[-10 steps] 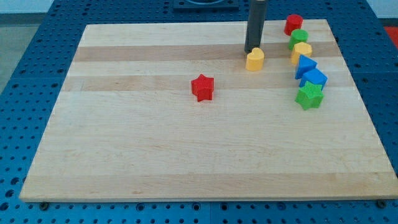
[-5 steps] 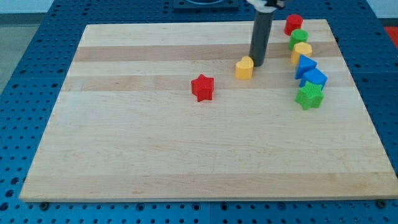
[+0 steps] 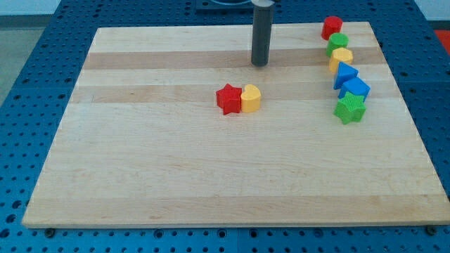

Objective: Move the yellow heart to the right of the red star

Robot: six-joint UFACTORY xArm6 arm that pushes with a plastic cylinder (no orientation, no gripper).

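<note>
Yellow heart [image 3: 251,98] now sits touching the red star [image 3: 228,99], on the star's right in the view, having slid down-left from near the board's top within a second. My tip [image 3: 260,64] has pulled back, above and right of the star, touching nothing; I have no fingers. The task looks done.

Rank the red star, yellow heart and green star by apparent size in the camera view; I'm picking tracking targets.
1. green star, slightly largest.
2. red star and yellow heart look alike; not ranked.
</note>
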